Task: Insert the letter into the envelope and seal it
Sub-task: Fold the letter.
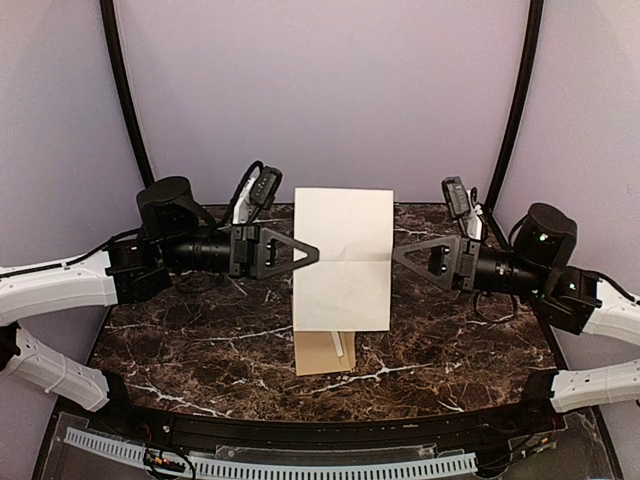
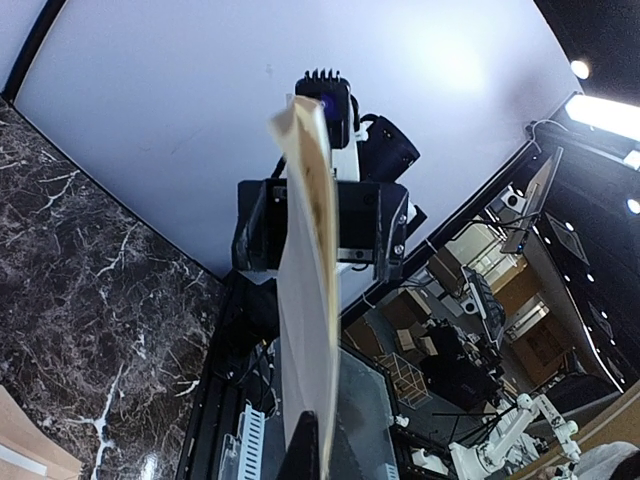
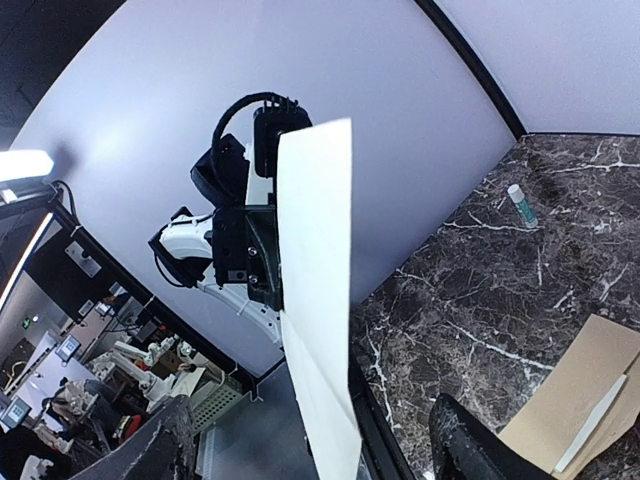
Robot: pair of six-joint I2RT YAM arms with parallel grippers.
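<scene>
While the left gripper [image 1: 310,253] is clamped on the left edge of the letter [image 1: 343,255], carrying the creased sheet upright in the air, the right gripper [image 1: 400,255] has its jaws spread wide around the opposite edge, gripping nothing. Below, the envelope [image 1: 322,352] lies flat on the marble table [image 1: 180,340], partly hidden from overhead. Insertion looks not yet begun; next that gripper likely must close, then the sheet's lower edge must meet the envelope mouth. Open marble lies on either side, with the wall [image 1: 320,90] behind
</scene>
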